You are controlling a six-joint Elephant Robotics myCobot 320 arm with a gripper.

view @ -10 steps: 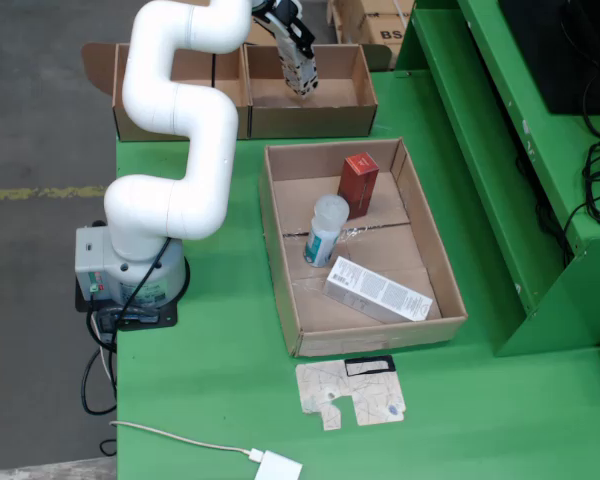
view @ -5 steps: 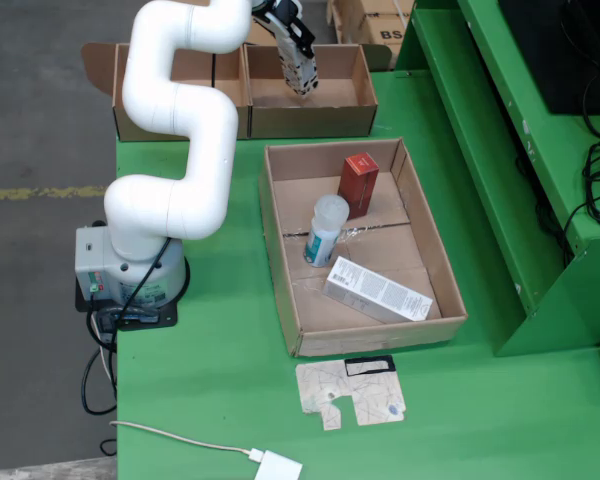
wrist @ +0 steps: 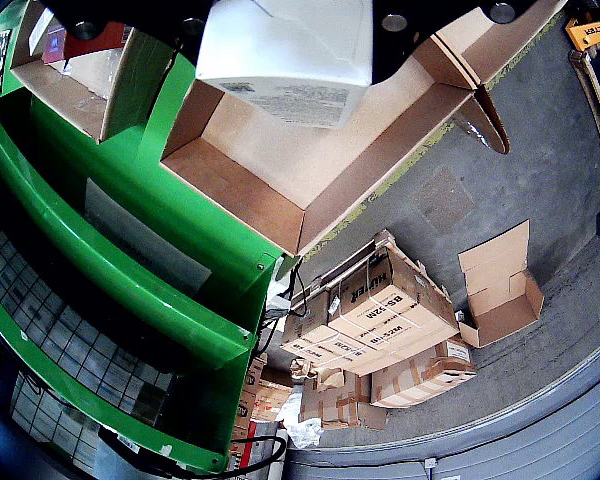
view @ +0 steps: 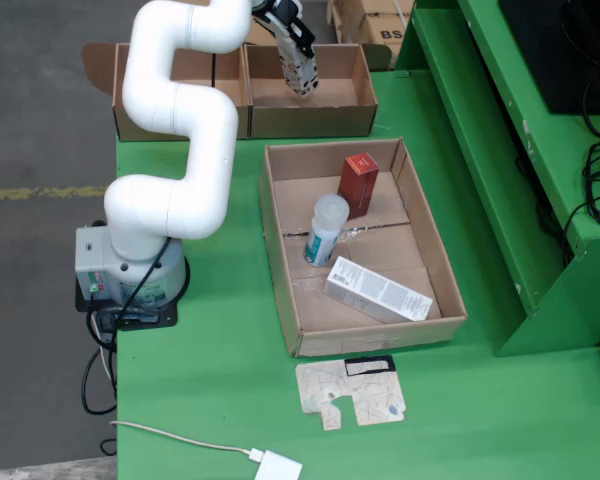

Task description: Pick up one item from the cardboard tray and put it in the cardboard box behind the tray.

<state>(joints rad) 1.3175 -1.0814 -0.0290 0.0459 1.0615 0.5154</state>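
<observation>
1. Above the cardboard box [view: 310,100] behind the cardboard tray [view: 435,265], my claw [view: 302,78] hangs, closed on a white carton [wrist: 285,55] that fills the top of my wrist view.
2. Placing is the step in hand, I judge: next I lower and release inside the box walls.
3. Right of the box, nearer the camera, the tray holds a red box [view: 358,183], a bottle [view: 325,230] and a long white box [view: 377,290].
</observation>
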